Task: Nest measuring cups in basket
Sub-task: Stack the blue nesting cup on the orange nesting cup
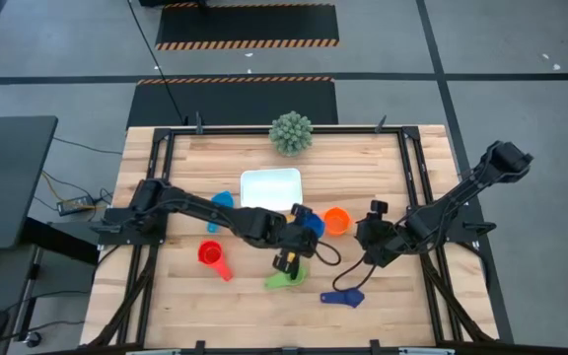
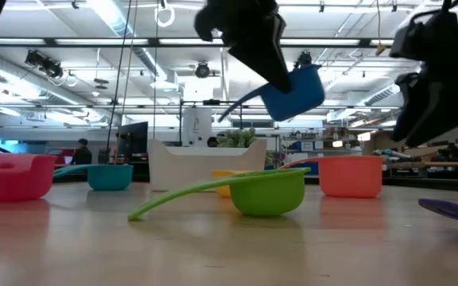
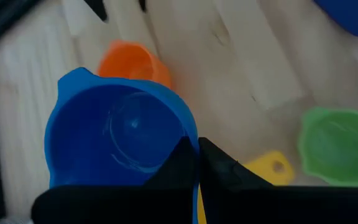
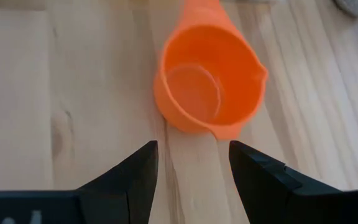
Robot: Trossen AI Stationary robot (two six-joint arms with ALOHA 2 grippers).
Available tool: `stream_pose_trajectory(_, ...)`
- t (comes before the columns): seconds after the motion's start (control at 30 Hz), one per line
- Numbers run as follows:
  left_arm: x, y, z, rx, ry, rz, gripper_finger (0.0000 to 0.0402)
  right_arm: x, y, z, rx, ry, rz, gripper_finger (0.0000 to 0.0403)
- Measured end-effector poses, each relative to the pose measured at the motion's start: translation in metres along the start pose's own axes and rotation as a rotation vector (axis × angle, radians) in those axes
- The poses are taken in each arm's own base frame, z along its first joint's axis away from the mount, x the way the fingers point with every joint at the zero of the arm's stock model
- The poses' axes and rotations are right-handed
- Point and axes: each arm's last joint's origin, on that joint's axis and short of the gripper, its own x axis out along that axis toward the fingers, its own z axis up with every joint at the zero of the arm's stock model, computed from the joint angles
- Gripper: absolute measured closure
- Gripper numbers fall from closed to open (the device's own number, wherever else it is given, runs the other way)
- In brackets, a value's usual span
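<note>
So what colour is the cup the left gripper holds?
Blue. The left gripper pinches the cup by its rim; clearest in the left wrist view.

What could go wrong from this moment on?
The left gripper pinches the blue cup only by its rim, in mid-air; it could tilt or slip before reaching the basket. The right gripper, open beside the orange cup, may nudge it rather than grasp it.

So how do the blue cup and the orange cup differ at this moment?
The blue cup is lifted clear of the table, pinched in the left gripper; the orange cup stands on the wood, untouched. The blue cup hangs tilted, while the orange cup sits upright and level. The right gripper only faces the orange cup, fingers open and short of it. Both are small plastic scoops, both outside the basket.
</note>
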Motion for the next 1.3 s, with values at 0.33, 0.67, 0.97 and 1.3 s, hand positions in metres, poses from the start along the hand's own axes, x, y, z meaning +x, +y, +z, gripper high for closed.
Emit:
stream_pose_trajectory(0.33, 0.027, 0.027, -0.002, 0.040, -0.072, 0.035, 0.0392, 0.009, -0.014, -0.027, 0.118, -0.083, 0.036, 0.0180)
stream_pose_trajectory(0.67, 0.044, 0.050, -0.004, 0.067, -0.178, 0.025, 0.0392, 0.033, -0.023, -0.049, 0.185, -0.172, 0.035, 0.0165)
stream_pose_trajectory(0.97, 0.050, 0.063, -0.012, 0.050, -0.186, -0.026, 0.0392, 0.048, -0.031, -0.054, 0.265, -0.293, 0.077, 0.0165)
stream_pose_trajectory(1.3, 0.062, 0.054, -0.013, 0.064, -0.178, -0.075, 0.0392, 0.052, -0.028, -0.049, 0.271, -0.368, 0.144, 0.0165)
